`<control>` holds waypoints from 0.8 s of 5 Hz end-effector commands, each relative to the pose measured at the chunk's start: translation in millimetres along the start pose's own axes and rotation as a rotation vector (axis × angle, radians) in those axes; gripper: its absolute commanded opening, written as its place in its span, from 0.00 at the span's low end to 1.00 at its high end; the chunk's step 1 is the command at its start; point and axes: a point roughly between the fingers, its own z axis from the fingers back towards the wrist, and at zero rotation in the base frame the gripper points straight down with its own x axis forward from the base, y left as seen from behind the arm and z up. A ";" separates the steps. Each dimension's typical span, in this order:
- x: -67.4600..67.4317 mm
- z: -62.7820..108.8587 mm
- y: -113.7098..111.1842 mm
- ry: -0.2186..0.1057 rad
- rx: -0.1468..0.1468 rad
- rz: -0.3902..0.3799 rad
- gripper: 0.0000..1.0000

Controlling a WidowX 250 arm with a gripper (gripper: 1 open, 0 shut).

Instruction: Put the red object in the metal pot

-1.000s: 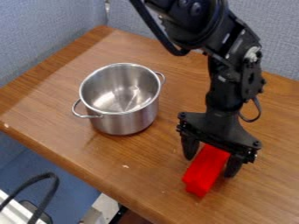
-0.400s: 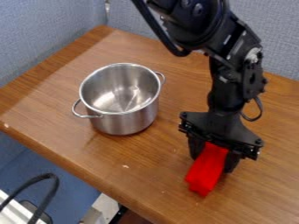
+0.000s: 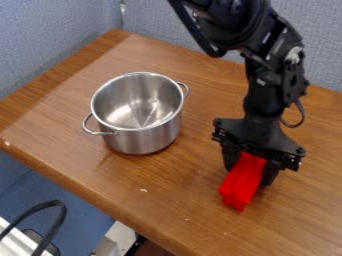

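The gripper [image 3: 258, 166] is clamped shut on the upper end of the red block [image 3: 245, 185], long axis running toward 6 o'clock. The pot [image 3: 138, 112] stands well apart at 10 o'clock.

Arm bent over, wrist pointing straight down.
Gripper [image 3: 255, 170] low, jaws closed tight around the red object [image 3: 245, 185].
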 end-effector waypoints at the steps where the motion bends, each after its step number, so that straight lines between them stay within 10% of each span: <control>1: -0.1 -7.7 18.4 0.028 0.018 0.022 0.00; 4: 4.8 7.1 38.8 0.058 0.024 -0.055 0.00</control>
